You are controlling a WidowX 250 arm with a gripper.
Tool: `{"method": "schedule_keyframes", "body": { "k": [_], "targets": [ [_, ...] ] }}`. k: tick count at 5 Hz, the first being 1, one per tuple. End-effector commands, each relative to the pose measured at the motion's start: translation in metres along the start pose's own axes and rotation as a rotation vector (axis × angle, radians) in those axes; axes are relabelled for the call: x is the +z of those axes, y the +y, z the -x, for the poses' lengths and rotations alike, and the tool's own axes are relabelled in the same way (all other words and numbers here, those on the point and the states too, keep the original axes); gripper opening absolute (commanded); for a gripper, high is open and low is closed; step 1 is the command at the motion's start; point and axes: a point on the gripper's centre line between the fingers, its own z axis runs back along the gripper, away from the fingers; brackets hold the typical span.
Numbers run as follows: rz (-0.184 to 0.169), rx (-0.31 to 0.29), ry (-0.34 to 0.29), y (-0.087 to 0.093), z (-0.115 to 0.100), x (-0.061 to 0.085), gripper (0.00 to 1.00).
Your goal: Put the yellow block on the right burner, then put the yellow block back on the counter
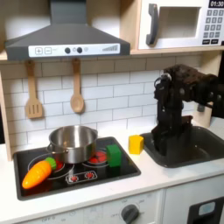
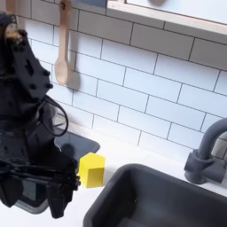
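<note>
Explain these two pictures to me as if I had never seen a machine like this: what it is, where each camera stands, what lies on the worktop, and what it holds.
The black machine is a robot arm; its gripper ends in two fingers. The first exterior view faces a toy kitchen from the front, with the arm over the sink. The second exterior view looks from close by, the arm filling its left. A yellow block stands on the counter between hob and sink. On the hob are a steel pot, a green block and a toy carrot. The fingers hold nothing that I can see.

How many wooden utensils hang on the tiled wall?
2. In the first exterior view, a slotted wooden spatula hangs at the left and a wooden spoon to its right, both below the range hood. None seems hidden.
</note>
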Motion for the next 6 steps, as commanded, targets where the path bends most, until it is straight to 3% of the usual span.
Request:
{"method": "schedule_keyframes", "body": {
  "k": [1,2,3,6],
  "targets": [
    [-0.01,-0.043,-0.021,0.005,-0.021,-0.015,1.0],
    [-0.028,-0.088,-0.061,0.005,-0.036,-0.02,1.0],
    [-0.016,-0.098,-0.091,0.008,-0.048,-0.023,1.0],
    [-0.01,-0.087,-0.087,0.002,-0.081,-0.044,1.0]
  ]
}}
